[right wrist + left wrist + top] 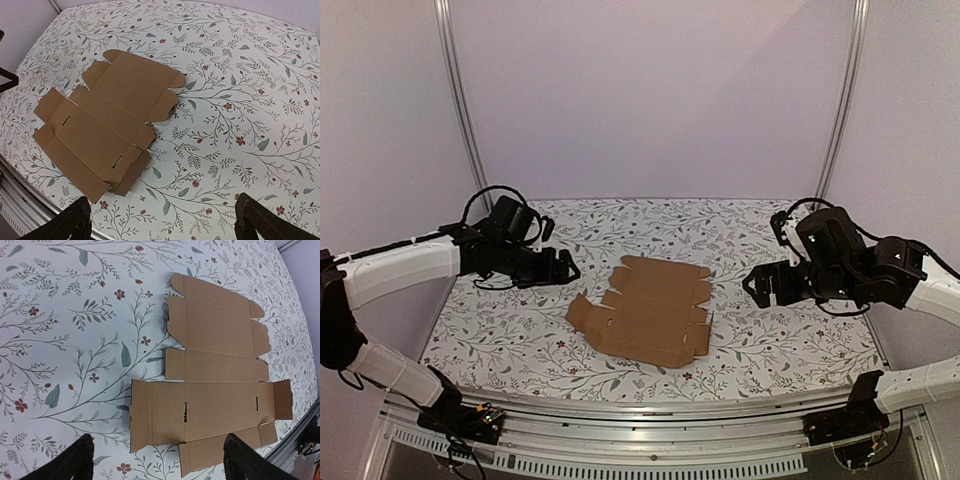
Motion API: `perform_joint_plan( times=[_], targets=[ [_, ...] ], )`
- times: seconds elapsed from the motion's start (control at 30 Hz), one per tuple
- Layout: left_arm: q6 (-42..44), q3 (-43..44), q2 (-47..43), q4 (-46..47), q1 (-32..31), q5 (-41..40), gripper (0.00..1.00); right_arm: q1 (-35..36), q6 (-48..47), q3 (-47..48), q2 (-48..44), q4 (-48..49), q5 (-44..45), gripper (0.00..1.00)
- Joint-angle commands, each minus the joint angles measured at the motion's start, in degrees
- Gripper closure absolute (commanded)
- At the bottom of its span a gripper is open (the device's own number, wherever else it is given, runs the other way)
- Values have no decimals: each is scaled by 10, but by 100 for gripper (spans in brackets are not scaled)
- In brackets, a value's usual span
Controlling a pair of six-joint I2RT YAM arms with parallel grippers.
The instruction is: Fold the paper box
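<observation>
Soft even light, faint shadows, no glare, sharp focus, wrist views bowed at edges

Hovering above the table, aimed inward from either side.
Jaws wide apart on left gripper (566,268) and right gripper (756,286), both empty, well apart.

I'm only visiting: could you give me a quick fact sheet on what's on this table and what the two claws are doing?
Item: paper box, a flat brown cardboard sheet, not yet folded
Surface: table with a floral cover
Left gripper: open, empty, clear of the box
Right gripper: open, empty, clear of the box
Layout: box lies between the two grippers
</observation>
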Motion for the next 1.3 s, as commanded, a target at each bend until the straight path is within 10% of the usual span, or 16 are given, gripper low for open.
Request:
perform_joint_plan(
  times=[0.0,1.27],
  targets=[
    [-13,-14,50,38,28,41,15,10,55,-26,10,2,-33,2],
    [-33,3,216,111,29,79,100,81,187,-115,82,112,-61,7]
  ],
)
